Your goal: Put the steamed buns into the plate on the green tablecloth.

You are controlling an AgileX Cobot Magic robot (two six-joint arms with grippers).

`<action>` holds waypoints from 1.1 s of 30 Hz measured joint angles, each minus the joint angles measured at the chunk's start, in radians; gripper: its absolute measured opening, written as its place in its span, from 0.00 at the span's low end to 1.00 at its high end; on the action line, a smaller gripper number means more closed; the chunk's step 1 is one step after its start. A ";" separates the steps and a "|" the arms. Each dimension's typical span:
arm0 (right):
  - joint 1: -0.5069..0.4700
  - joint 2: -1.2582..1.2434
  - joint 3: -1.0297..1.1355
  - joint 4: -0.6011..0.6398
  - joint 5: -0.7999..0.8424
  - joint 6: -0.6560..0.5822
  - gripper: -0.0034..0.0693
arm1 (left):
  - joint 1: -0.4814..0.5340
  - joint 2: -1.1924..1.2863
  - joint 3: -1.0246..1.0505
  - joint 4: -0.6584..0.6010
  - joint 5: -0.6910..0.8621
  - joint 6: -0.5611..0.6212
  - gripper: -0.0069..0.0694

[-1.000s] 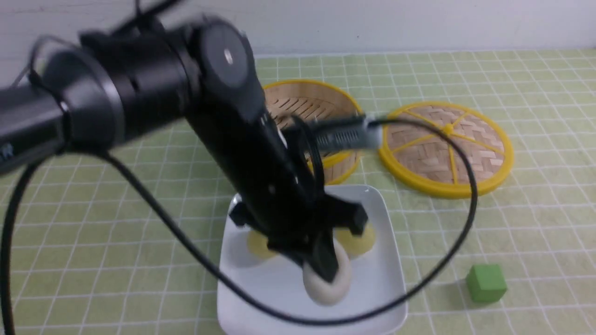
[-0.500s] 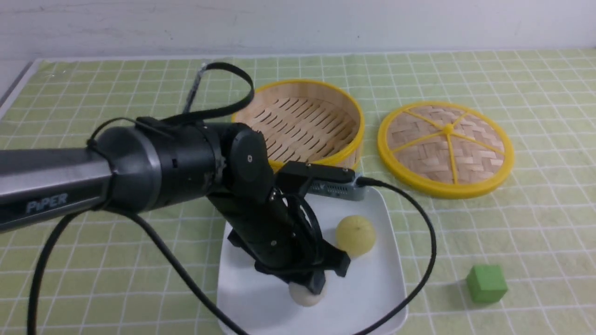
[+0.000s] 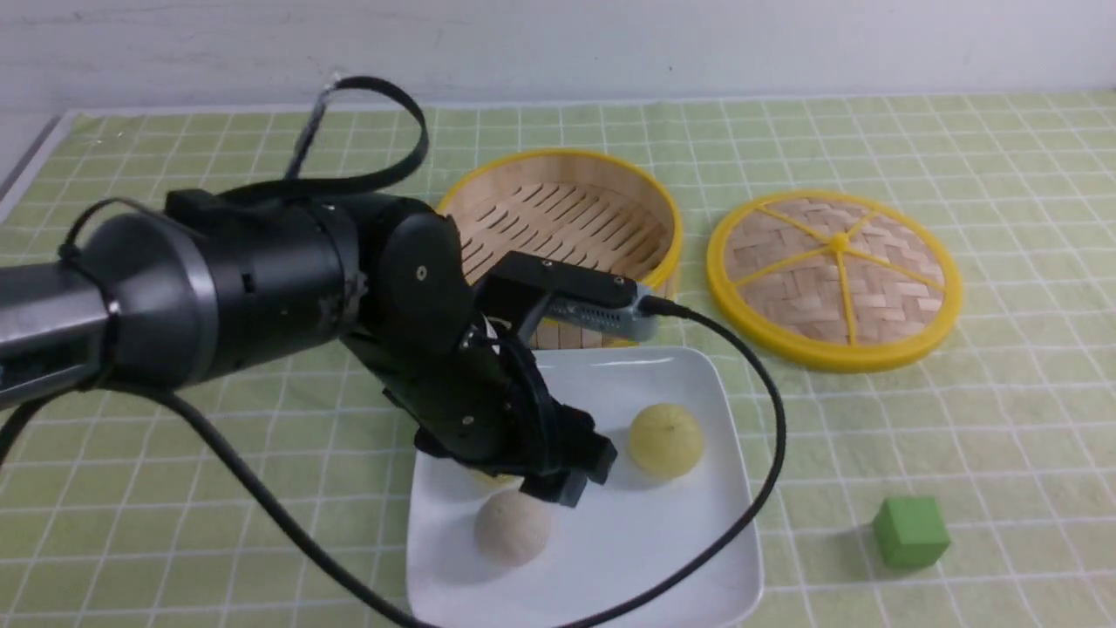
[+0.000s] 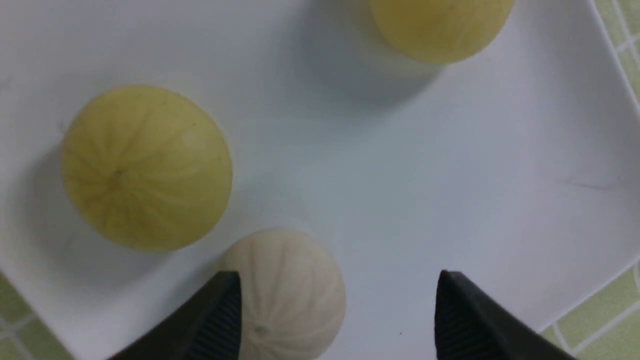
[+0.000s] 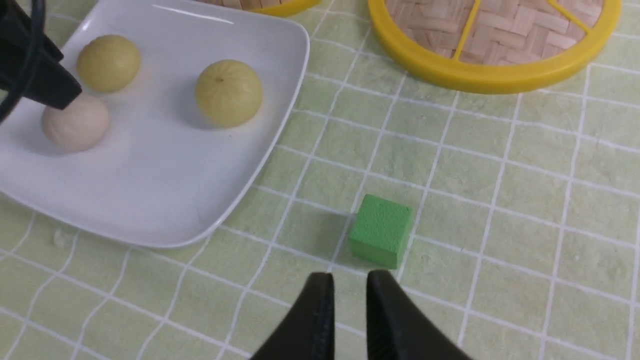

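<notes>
Count: three steamed buns, all on the plate [image 3: 708,558]. Two are pale yellow-green, one is off-white. One white square plate, on the green tablecloth [image 3: 1003,436].

Also on the cloth:
- One round bamboo steamer basket [image 3: 567,222], yellow-rimmed, nothing in it, just behind the plate.
- One woven lid [image 3: 835,277], lying flat beside the basket on the robot's right.
- One green cube [image 3: 909,530], near the plate's right side and apart from it.

Bun positions, front view:
- The off-white bun [image 3: 513,526] sits toward the plate's near left.
- One yellow-green bun [image 3: 666,440] sits toward the right, well apart from the off-white one.
- The second yellow-green bun [image 5: 108,62] is mostly hidden behind the left arm. The right wrist view shows it just beside the off-white bun, on the far side.

Left gripper [image 4: 336,275]: over the plate, jaws spread wide, holding nothing. In the left wrist view the off-white bun lies inside the gap, off-centre, close against one finger [image 4: 215,315]. Bare plate shows between the bun and the other finger. Whether the near finger touches it cannot be told. Both yellow-green buns lie outside the gap, beyond the fingertips.

Right gripper [image 5: 350,277]: over bare cloth, jaws drawn together with only a thin slit between, nothing in them. The green cube lies just ahead of its fingertips, and the plate is off to one side.
</notes>
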 joint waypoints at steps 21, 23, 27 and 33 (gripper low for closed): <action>0.000 -0.525 0.202 -0.181 -0.242 0.204 0.03 | 0.000 -0.269 0.001 0.066 0.134 -0.088 0.09; 0.000 -0.525 0.272 -0.183 -0.378 0.205 0.03 | 0.000 -0.269 0.001 0.065 0.134 -0.088 0.09; 0.000 -0.525 0.357 -0.183 -0.541 0.207 0.03 | 0.000 -0.268 0.001 0.067 0.134 -0.089 0.09; 0.000 -0.525 0.364 -0.183 -0.563 0.207 0.04 | 0.000 -0.268 0.001 0.067 0.134 -0.089 0.09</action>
